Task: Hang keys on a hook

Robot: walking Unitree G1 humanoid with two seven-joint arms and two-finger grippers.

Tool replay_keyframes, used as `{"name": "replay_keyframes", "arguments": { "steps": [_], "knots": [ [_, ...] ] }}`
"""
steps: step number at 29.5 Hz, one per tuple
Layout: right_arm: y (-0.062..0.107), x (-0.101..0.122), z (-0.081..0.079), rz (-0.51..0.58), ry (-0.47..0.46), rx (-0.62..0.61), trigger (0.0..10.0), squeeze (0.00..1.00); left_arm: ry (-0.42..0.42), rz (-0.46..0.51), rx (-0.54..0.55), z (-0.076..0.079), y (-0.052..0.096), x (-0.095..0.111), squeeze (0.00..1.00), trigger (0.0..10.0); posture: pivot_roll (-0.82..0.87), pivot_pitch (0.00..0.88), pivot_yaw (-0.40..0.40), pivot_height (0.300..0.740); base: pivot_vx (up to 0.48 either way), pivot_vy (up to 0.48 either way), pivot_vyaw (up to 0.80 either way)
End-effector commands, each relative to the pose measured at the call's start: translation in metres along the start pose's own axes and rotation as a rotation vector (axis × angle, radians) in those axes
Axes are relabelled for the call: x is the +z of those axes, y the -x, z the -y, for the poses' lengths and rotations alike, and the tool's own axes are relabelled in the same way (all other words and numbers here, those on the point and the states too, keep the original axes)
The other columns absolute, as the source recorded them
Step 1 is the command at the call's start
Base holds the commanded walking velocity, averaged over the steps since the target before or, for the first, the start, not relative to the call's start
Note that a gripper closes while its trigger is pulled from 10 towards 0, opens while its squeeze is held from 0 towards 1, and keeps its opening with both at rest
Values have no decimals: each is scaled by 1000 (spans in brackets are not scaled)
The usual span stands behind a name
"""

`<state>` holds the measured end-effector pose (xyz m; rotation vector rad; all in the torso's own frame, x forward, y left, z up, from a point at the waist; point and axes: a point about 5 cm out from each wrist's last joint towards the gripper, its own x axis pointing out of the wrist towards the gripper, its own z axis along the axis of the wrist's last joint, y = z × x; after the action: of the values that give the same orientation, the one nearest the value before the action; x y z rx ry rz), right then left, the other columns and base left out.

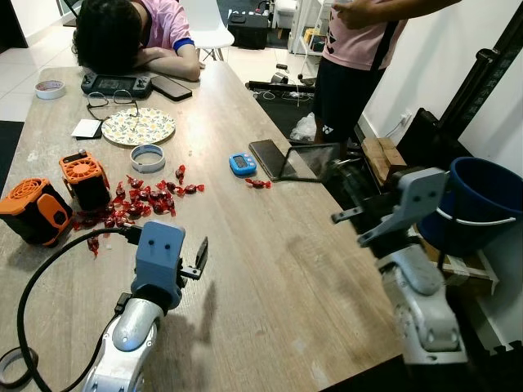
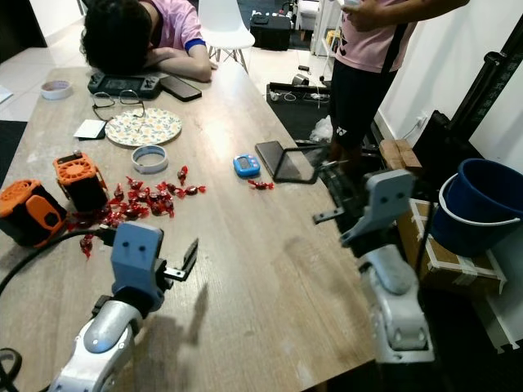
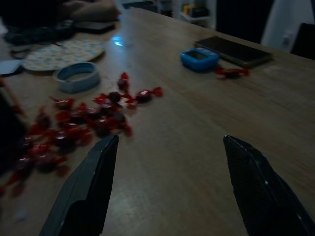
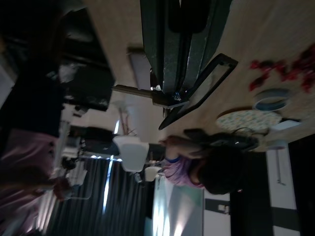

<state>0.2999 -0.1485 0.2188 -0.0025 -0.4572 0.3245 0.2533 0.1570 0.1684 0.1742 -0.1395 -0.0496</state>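
Left wrist view shows left tool (image 3: 170, 152) spread wide over bench (image 1: 270, 269) nr red candies (image 1: 147, 200), right tool (image 4: 170, 93) out of that view, pinched narrow at a dark frame, keys/hook unseen, so risk: wandering tools knock the blue timer (image 1: 243, 164).

Setting: a lived-in room of a home, used as an informal work area. A long wooden bench (image 1: 270, 269) carries domestic clutter: red wrapped sweets (image 1: 143, 200) toward its left edge, a patterned plate (image 1: 138, 126), spectacles (image 1: 110, 100) and a handheld game console (image 1: 115, 83) near the far end (where a person (image 1: 135, 33) rests head-down). A white chair (image 1: 206, 24), tiled floor (image 1: 16, 86) and blue bucket (image 1: 482, 204) surround it.
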Motion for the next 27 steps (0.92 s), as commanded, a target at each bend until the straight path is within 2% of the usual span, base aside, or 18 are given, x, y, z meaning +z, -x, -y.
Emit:
{"name": "replay_keyframes", "arguments": {
  "steps": [1, 5, 8, 27],
  "knots": [
    [3, 3, 1, 12, -11, -25, 10000, 0, 12, -1, 33, -1, 4, 0, 0, 10000, 109, 138, -56, 740, 0, 0, 0],
    [4, 1, 0, 14, -16, -48, 10000, 0, 13, 6, 76, -4, 3, 3, 0, 10000, 110, 135, -56, 740, 0, 0, 0],
    [4, -2, -4, 16, -9, -56, 10000, 0, -32, 18, 105, -6, -1, 2, 0, 10000, 105, 130, -55, 740, 0, 0, 0],
    [7, -12, -15, -29, -48, -25, 10000, 0, -27, 1, 122, -6, 0, -4, 0, 10000, 112, 131, -58, 740, 0, 0, 0]
  ]
}}
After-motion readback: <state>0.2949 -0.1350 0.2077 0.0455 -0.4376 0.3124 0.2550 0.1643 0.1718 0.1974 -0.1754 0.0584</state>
